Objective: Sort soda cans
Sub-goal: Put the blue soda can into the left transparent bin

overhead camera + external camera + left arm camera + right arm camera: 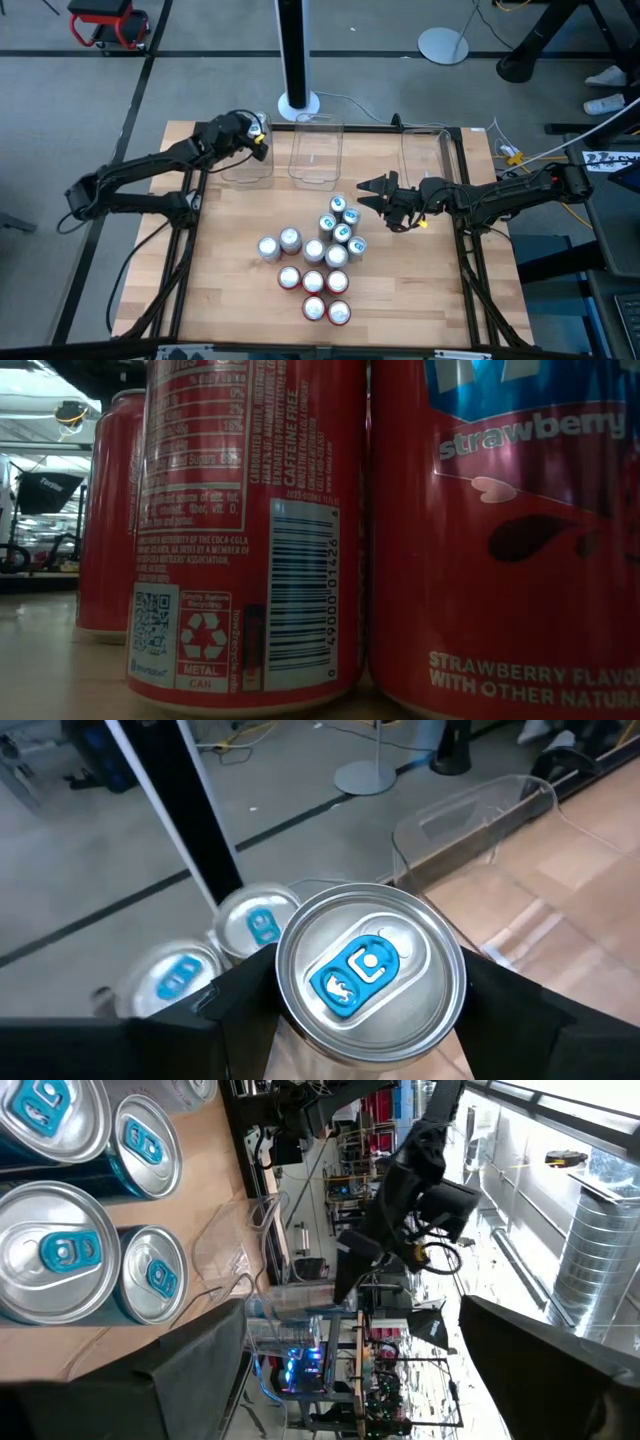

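Overhead, the left hand (256, 134) is seen at eleven o'clock on the bench (240, 300), over the leftmost clear tub (247, 165), while the right hand (372, 190) is held released at three o'clock, just beside the cluster of soda cans (318, 262) at centre. At bench level, red cans (245, 530) fill the view. From the left wrist, a blue-tabbed can (368, 980) is shown clamped between the fingers (235, 1020). From the right wrist, teal cans (150, 1275) are seen beyond spread fingers (195, 1370).
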`<act>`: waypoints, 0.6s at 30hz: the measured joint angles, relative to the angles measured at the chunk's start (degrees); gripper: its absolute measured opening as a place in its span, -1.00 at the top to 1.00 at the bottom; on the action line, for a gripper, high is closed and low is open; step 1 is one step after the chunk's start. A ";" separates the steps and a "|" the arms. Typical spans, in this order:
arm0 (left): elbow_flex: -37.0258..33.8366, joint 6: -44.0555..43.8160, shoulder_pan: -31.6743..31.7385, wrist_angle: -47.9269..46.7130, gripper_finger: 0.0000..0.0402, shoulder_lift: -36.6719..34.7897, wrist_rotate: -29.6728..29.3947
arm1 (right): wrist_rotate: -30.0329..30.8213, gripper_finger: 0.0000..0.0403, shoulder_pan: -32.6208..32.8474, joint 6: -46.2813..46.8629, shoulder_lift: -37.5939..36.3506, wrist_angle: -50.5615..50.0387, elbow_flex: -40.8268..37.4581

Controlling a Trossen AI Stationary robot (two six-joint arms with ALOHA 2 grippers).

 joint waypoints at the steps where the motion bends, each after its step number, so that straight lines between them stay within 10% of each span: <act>1: -0.65 -0.22 0.28 0.98 -0.20 0.32 0.48 | 0.00 -0.82 0.00 0.00 0.00 0.00 0.00; 18: -4.50 -0.80 3.71 10.85 -0.20 10.53 3.16 | -0.01 -0.82 0.00 0.00 0.00 0.00 0.00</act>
